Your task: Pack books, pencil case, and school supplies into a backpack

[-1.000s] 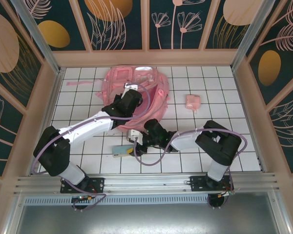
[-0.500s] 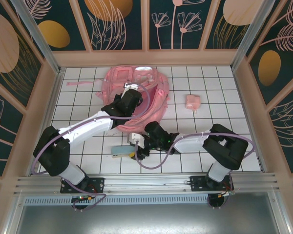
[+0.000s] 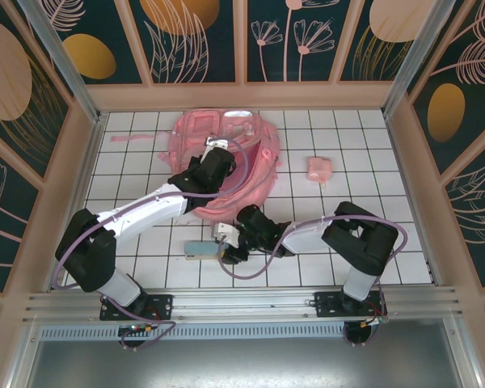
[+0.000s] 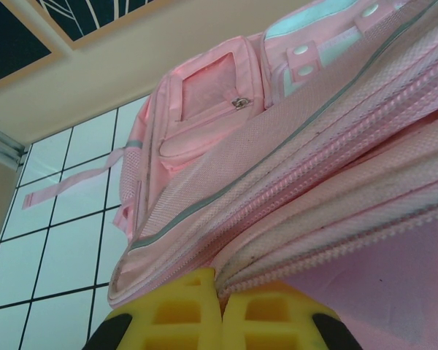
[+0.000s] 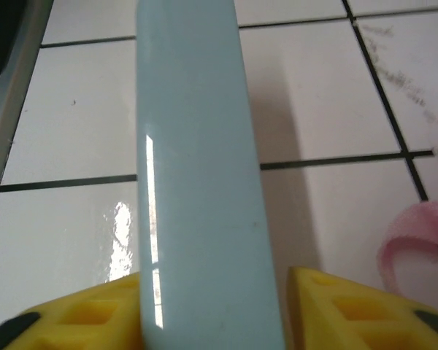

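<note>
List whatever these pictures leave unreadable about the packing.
- Backpack interior: top view, covered by the left arm; left wrist view, folded fabric closes it.
- Pencil case near end: right wrist view, cut off by the bottom edge.
- Right pincer contact with the case: pads' faces hidden behind it.
- Small pink item: top view, too small for detail.

We see a white tiled table [image 3: 372, 242]: pink backpack [image 3: 202, 129] far centre-left, small pink pouch [image 3: 318, 169] to its right, pale blue pencil case [image 3: 198, 250] near, left of centre.
</note>
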You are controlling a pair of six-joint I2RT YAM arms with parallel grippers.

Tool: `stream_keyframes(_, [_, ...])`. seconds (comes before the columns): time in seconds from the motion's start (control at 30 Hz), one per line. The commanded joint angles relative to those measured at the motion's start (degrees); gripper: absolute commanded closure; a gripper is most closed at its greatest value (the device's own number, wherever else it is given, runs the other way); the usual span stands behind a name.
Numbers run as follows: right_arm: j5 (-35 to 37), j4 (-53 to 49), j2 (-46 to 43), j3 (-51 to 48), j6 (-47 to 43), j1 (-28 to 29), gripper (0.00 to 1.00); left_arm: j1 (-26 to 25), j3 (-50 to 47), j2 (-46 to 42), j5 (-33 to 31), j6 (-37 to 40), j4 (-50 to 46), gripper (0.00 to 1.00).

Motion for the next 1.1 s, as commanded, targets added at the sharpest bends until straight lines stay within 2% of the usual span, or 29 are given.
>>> stream_keyframes(0.0, [2.24,4.71,-3.08,-1.87,0.37,0.46,0.58,0.73,2.33,0.68,-0.05,-2.01,2.28,1.00])
stream_keyframes(0.1, [3.42,5.67,-5.26,-3.39,1.13,0.46,0.71,0.74,2.41,0.86,0.00,-2.01,2.20,1.00])
stream_keyframes(0.3, [5.22,9.14,-11.68,-8.16,4.65,0.37,0.71,0.81,2.79,0.78,-0.40,-2.35,1.71,1.00])
stream_keyframes(0.47, [7.31,10.07,-21.17,-13.41,9.05,-0.51,0.71,0.73,3.22,0.12,-0.69,-2.78,1.16,1.00])
stream_keyframes(0.57, [6.69,8.52,-27.21,-15.24,13.64,-3.57,0.73,0.78,3.54,-0.32,-0.40,-3.14,1.03,1.00])
stream_keyframes(0.7, [3.96,6.67,-32.44,-15.39,19.49,-10.79,0.74,0.78,3.76,-1.65,-0.41,-4.03,1.26,1.00])
stream_keyframes(0.83, [0.20,7.28,-31.90,-13.33,25.77,-17.16,0.74,0.71,2.42,-4.74,1.96,-3.85,3.84,1.00])
stream_keyframes(1.07, [-4.84,8.35,-22.01,-7.00,40.42,-23.10,0.73,0.64,3.14,-8.62,4.81,-3.30,5.13,1.00])
